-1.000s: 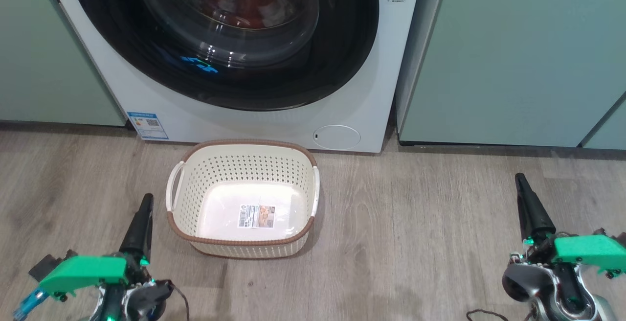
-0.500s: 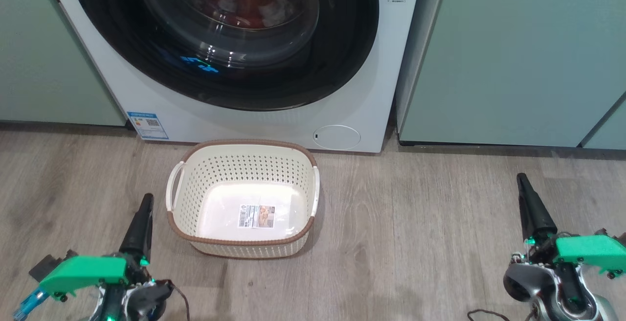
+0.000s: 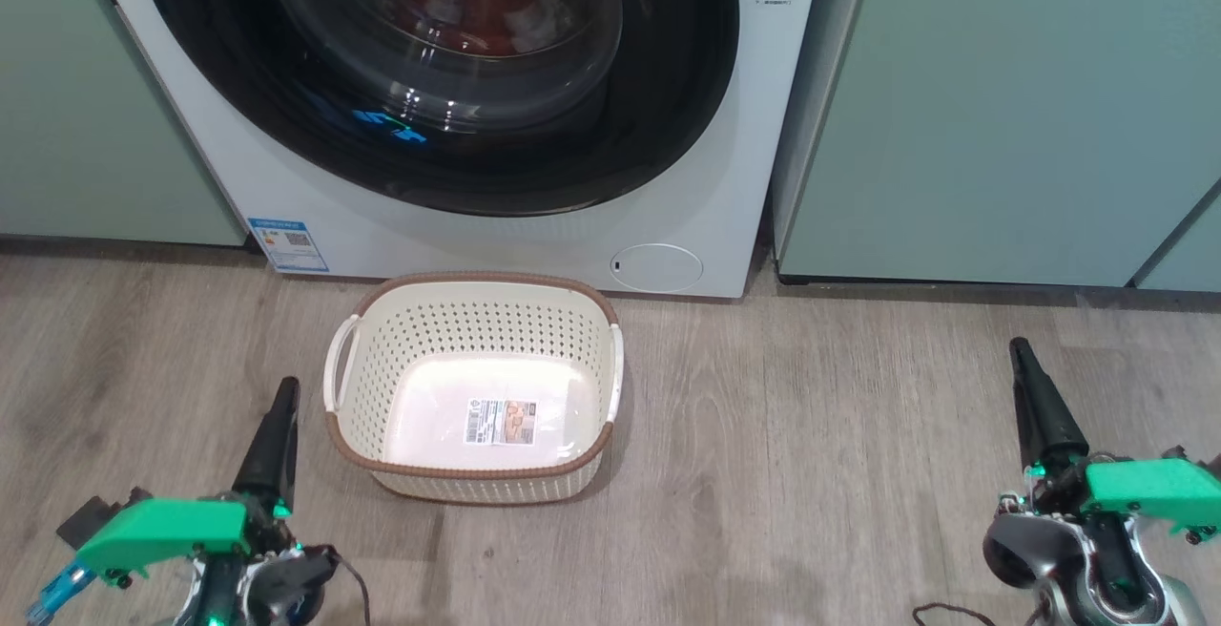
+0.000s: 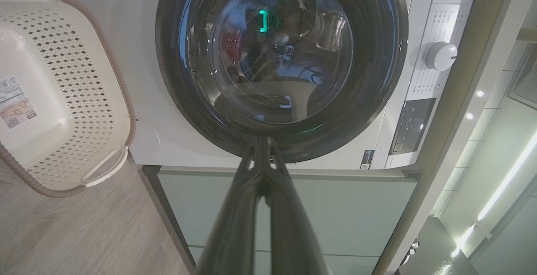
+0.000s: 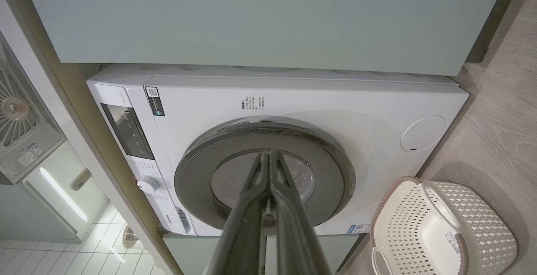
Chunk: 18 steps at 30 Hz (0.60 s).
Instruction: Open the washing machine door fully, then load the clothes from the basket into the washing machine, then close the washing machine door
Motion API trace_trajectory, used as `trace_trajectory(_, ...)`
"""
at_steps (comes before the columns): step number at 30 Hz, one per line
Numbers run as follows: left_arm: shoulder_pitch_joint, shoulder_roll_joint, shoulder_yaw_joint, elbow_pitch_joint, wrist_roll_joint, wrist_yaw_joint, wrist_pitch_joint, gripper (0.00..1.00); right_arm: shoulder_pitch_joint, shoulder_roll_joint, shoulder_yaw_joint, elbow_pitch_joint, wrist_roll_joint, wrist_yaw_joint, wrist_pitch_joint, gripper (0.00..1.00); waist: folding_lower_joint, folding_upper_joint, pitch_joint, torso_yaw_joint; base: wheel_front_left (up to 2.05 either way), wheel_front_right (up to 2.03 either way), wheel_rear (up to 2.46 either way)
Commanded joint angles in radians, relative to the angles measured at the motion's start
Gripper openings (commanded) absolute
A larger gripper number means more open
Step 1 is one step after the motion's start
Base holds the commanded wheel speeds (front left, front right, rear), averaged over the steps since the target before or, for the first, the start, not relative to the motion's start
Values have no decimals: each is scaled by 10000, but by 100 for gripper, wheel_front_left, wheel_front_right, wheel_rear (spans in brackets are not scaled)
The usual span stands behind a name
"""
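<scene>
- The large round washing machine door (image 3: 668, 82), a wide glossy black rim around a bulging clear glass bowl, lies flush against the white front-loading washing machine (image 3: 534, 244). It is judged closed.
- The bright red clothes (image 3: 477, 10) with white patches show dimly through the glass, inside the drum.
- The small cream perforated plastic basket (image 3: 477, 325) with a brown woven-look rim stands on the grey wood-look floor (image 3: 811, 435), just in front of the washer. It holds no garment.
- Left gripper (image 3: 287, 392): fingers pressed together, holding nothing, near the basket's left handle but not touching it.
- Right gripper (image 3: 1020, 354): fingers together, empty, well apart from the basket.
- Risk: latch engagement cannot be confirmed. Fabric pinched at the door seal would leave the door unlatched, and it could spring open.
- Risk: a left arm swing toward the light basket would slide or tip it.
</scene>
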Motion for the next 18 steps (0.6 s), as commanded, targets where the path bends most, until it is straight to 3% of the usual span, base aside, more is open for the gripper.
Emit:
trace_trajectory(1, -560, 52, 339, -293, 47, -94, 75, 0, -492, -86, 187, -321, -60, 0, 107, 0, 0, 0, 0, 0, 0, 0, 0)
trace_trajectory(18, -563, 26, 376, -292, 78, -94, 105, 0, -496, -60, 149, -319, -91, 0, 137, 0, 0, 0, 0, 0, 0, 0, 0)
